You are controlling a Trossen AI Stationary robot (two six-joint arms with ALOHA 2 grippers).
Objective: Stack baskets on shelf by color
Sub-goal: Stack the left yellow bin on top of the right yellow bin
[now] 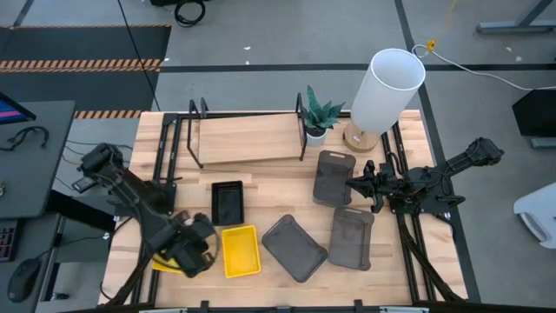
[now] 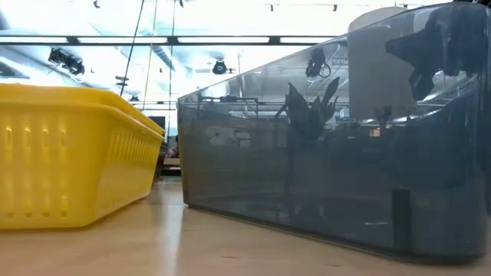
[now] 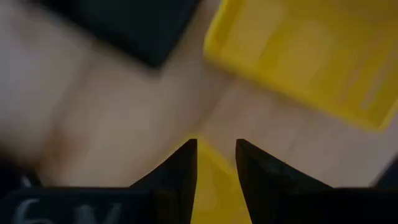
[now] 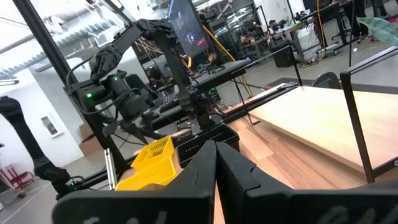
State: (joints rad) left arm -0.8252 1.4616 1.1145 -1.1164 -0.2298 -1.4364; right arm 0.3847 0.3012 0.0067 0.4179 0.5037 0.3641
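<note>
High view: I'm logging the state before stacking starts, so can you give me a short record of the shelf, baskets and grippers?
shelf: plank bare, no baskets on it
grey baskets: three visible, flat on the table, right of centre
black basket: one, on the table in front of the shelf
yellow basket: on the table, front centre
second yellow basket: under the left arm, on the table below the fingers
left gripper: front left, partly open and empty, above the second yellow basket
right gripper: shut, empty, by the rear grey basket
</note>
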